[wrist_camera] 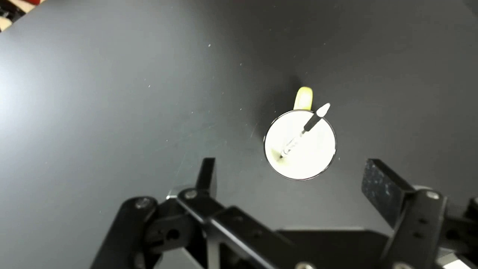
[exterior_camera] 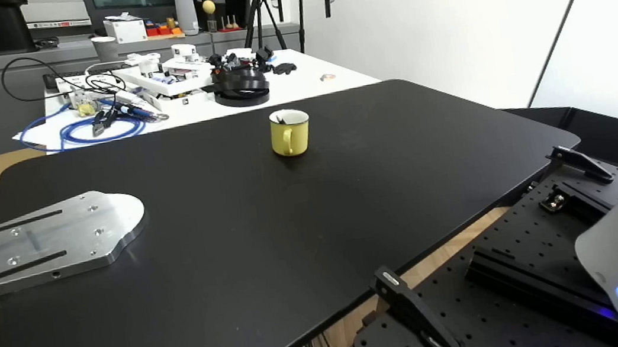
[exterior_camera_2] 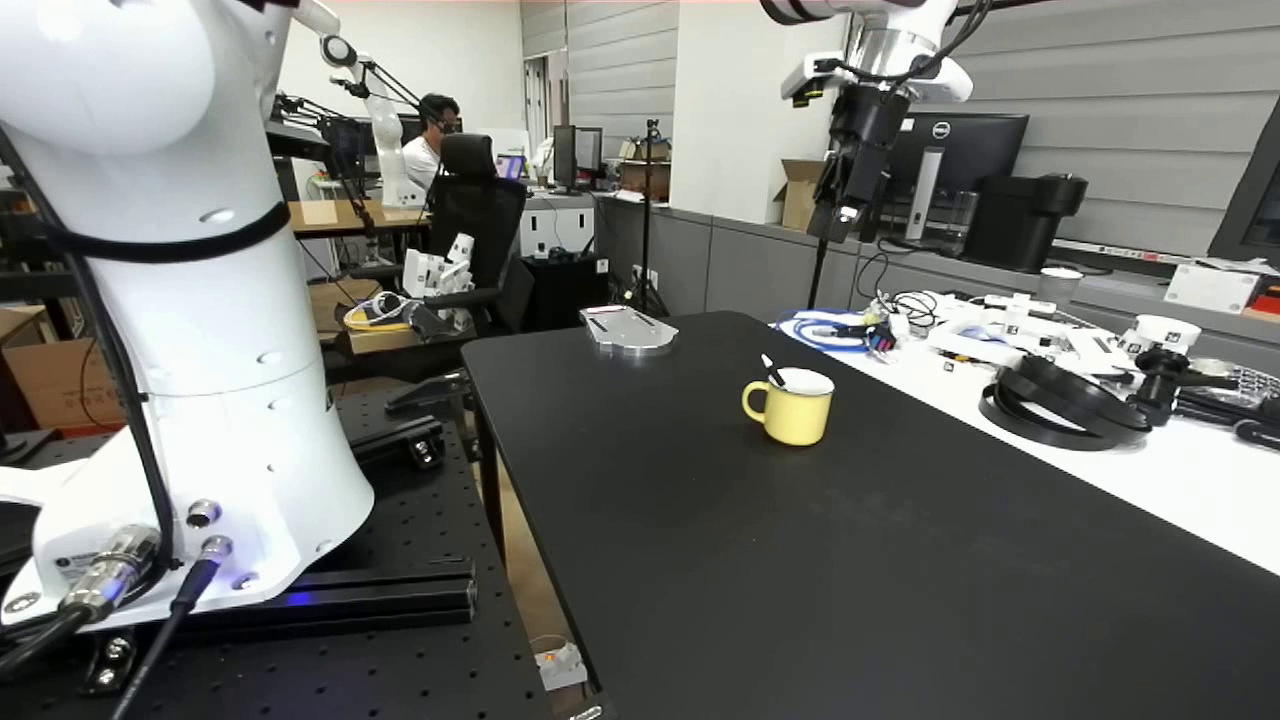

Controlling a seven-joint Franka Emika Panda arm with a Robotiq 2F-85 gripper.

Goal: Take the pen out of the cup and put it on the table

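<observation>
The yellow cup [exterior_camera: 289, 134] stands upright on the black table [exterior_camera: 268, 226]; it also shows in an exterior view [exterior_camera_2: 800, 408] and in the wrist view [wrist_camera: 302, 164]. The pen [wrist_camera: 313, 122] leans inside the cup, its pale end sticking out over the rim near the handle. It also shows in an exterior view [exterior_camera_2: 775, 376]; in an exterior view only a small dark part of the pen [exterior_camera: 280, 121] shows. My gripper [wrist_camera: 290, 183] is open and empty, its fingers wide apart. In both exterior views the gripper [exterior_camera: 304, 10] [exterior_camera_2: 838, 215] hangs high above the table, apart from the cup.
A silver metal plate [exterior_camera: 54, 234] lies at one end of the table. A white table [exterior_camera: 320, 76] with cables [exterior_camera: 100, 129], white parts and a black round object [exterior_camera: 241, 87] stands beyond the far edge. The robot base [exterior_camera_2: 230, 470] stands on a perforated black platform.
</observation>
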